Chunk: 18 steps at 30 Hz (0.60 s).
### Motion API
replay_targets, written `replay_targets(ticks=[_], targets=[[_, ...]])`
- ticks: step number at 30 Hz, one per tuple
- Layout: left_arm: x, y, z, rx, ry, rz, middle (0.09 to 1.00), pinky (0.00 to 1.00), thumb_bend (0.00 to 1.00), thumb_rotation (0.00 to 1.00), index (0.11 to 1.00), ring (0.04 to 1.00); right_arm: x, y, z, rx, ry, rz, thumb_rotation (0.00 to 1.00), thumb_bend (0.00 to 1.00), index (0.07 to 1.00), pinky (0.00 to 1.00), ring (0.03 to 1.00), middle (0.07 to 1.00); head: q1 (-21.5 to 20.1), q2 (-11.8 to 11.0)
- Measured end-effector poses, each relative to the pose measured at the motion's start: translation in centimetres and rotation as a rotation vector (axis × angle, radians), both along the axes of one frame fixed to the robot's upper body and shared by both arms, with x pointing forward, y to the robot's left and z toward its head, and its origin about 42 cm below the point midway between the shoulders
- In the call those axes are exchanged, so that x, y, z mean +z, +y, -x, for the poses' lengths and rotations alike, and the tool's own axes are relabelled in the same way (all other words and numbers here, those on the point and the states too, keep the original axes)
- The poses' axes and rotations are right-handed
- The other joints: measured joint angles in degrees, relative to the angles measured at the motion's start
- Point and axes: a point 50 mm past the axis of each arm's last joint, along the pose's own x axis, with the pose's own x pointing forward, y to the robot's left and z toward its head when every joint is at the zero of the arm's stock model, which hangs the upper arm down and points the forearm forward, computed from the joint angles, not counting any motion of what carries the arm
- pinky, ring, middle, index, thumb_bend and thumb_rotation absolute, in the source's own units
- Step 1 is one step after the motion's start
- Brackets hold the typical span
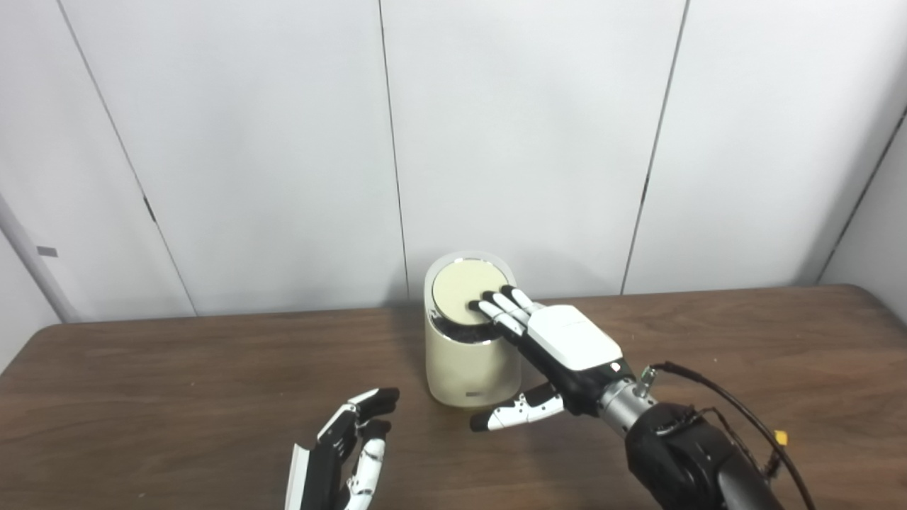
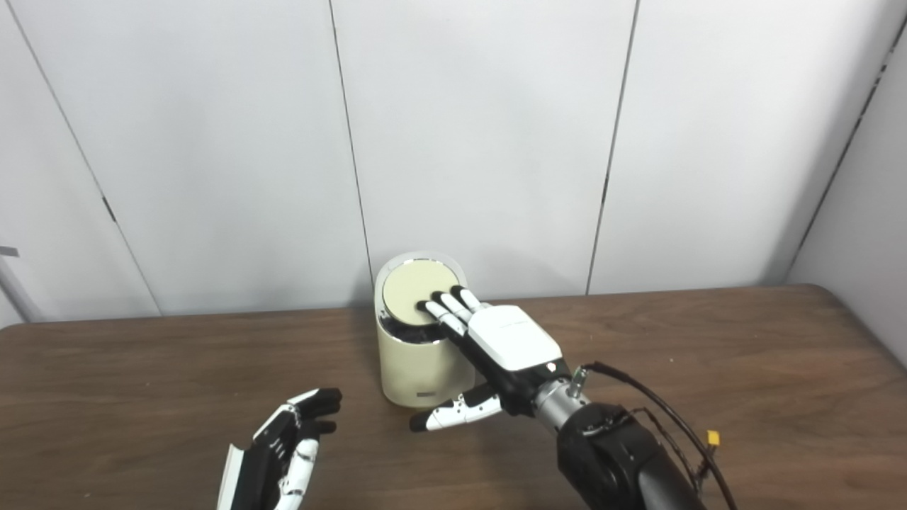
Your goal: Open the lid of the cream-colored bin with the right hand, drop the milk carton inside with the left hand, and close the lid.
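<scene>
The right hand point(image 1: 560, 340), fingers extended and gripping nothing, is pressing its fingertips point(image 1: 489, 306) on the tilted lid point(image 1: 464, 290) of the cream bin point(image 1: 468, 354), which is sitting near the worktop's point(image 1: 177, 382) back edge. The left hand point(image 1: 347, 446) is waiting empty with fingers loosely curled near the front edge. No milk carton is showing, so it is probably inside already, leaving only the lid closing.

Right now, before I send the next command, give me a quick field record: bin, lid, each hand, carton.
bin: cream-colored, upright on the table, near the wall
lid: tilted, dark gap showing at its front edge
right hand: fingers resting on the lid's near-right edge, thumb spread beside the bin
left hand: open, holding nothing, low at front left
milk carton: not visible in either view
</scene>
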Motion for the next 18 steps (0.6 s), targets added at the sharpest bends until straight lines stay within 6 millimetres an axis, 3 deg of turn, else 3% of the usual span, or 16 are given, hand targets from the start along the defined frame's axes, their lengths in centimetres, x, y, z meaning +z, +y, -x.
replay_targets(ticks=[4, 9, 12, 14, 18], targets=[[0.0, 0.0, 0.0, 0.0, 0.0, 0.001, 0.757, 0.68, 0.31, 0.73, 0.748, 0.753, -0.4, -0.2, 0.6, -0.025, -0.046, -0.063, 0.7, 0.72, 0.997, 0.95, 1.0, 1.0, 0.1, -0.1], [0.0, 0.0, 0.0, 0.0, 0.0, 0.003, 0.762, 0.69, 0.3, 0.79, 0.756, 0.756, 0.0, -0.4, 1.9, -0.07, -0.151, -0.13, 0.76, 0.41, 0.988, 0.96, 0.999, 1.0, 0.1, -0.3], [0.0, 0.0, -0.1, 0.0, -0.001, 0.003, 0.767, 0.69, 0.29, 0.82, 0.765, 0.757, 0.7, -0.7, 2.6, -0.102, -0.216, -0.197, 0.73, 0.31, 0.947, 0.89, 0.976, 0.98, 0.1, -0.3], [0.0, 0.0, -0.1, 0.0, -0.001, 0.003, 0.769, 0.69, 0.28, 0.83, 0.769, 0.756, 1.1, -1.2, 3.4, -0.127, -0.253, -0.286, 0.72, 0.26, 0.92, 0.78, 0.943, 0.951, 0.2, -0.4], [0.0, -0.1, -0.1, 0.004, -0.001, -0.008, 0.764, 0.68, 0.24, 0.75, 0.77, 0.748, 1.0, -2.5, 4.6, -0.148, -0.296, -0.485, 0.63, 0.24, 0.832, 0.73, 0.863, 0.875, 0.5, -0.6]])
